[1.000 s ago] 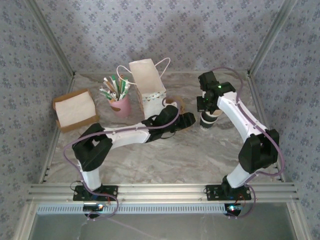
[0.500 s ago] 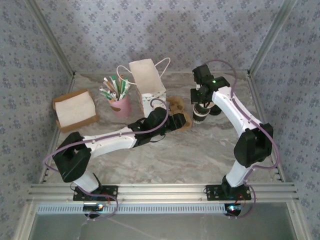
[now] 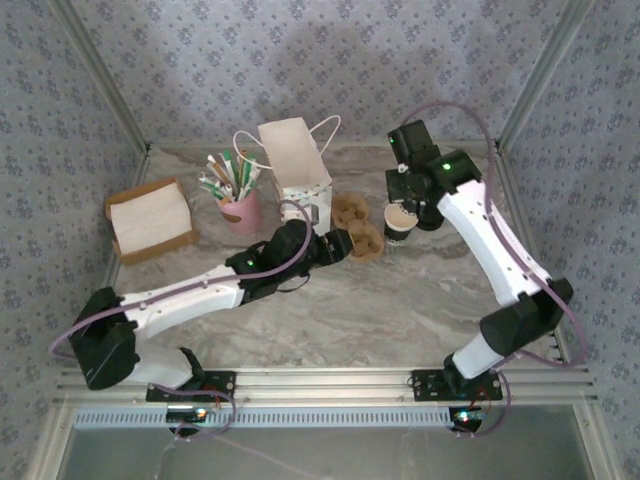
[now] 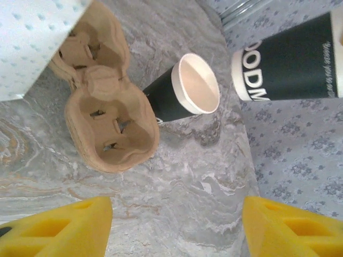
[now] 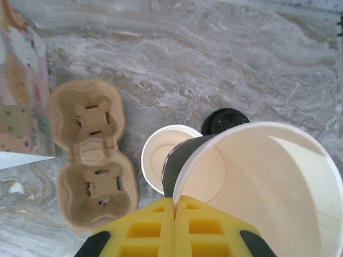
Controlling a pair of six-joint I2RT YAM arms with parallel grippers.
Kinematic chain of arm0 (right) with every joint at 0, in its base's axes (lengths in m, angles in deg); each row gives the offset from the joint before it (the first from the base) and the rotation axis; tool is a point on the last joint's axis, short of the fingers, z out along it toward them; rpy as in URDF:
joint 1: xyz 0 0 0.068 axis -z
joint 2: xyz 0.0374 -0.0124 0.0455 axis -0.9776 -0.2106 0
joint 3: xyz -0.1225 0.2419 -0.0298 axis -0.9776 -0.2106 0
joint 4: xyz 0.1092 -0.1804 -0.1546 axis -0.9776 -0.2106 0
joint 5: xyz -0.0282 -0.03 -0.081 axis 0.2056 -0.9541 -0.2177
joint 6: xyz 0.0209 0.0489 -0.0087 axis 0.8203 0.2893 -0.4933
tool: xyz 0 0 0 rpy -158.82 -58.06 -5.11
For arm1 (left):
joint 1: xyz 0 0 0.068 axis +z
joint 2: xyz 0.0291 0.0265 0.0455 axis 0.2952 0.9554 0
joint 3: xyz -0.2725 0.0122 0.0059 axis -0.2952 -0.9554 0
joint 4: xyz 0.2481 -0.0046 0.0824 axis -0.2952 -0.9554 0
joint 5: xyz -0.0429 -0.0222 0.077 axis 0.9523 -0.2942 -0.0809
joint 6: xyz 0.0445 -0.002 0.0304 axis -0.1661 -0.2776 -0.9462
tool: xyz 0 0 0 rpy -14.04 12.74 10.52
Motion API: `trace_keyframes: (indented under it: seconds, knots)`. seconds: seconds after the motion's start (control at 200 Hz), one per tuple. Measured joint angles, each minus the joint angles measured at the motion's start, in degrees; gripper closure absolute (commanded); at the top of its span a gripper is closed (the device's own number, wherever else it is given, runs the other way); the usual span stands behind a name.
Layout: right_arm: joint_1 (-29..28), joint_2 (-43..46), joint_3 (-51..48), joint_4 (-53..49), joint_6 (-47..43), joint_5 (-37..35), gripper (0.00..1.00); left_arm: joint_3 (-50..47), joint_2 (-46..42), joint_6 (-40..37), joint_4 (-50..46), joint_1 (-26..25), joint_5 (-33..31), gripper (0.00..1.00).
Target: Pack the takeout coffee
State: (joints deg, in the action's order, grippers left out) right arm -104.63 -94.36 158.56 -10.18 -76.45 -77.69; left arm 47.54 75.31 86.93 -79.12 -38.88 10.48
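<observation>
- My right claw is closed, pinching only the thin rim of the lettered dark cup; I think the soft paper could bend and the cup slip.
- The takeout coffee, small, round, cream inside, stands on the marbled counter partly under it; lowering could tip it.
- My left claw is open and empty, near the rough pulp carrier, which looks light and may slide.
</observation>
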Motion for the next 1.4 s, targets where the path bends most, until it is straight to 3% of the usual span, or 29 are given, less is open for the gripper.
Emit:
trace_keyframes:
  seconds: [0.17,0.325,0.56,0.78,1.134,1.404]
  knots:
    - [-4.4,6.4,-0.1,-2.1,-0.4,1.2,1.00,-1.4,-8.0,-2.2,-5.0,0.0,-2.6,0.27]
    - [-12.1,9.5,-4.0,-3.2,-0.2,2.8,1.00,-5.3,-17.2,-4.0,-10.5,0.0,-5.2,0.17]
    - [-24.9,8.5,-12.2,-3.1,1.6,3.6,1.00,-14.1,-33.4,-4.3,-21.1,0.0,-9.8,0.07]
    - [-30.2,5.3,-19.8,1.0,4.3,4.1,1.00,-18.4,-43.8,-3.7,-28.0,0.0,-13.6,0.04]
    - [-36.5,-1.4,-24.2,9.0,7.4,4.1,1.00,-19.3,-43.7,-3.3,-29.2,0.0,-15.8,0.03]
    - [-39.3,-2.9,-26.6,13.4,9.8,3.2,0.77,-21.3,-42.6,-3.3,-27.8,0.0,-15.3,0.03]
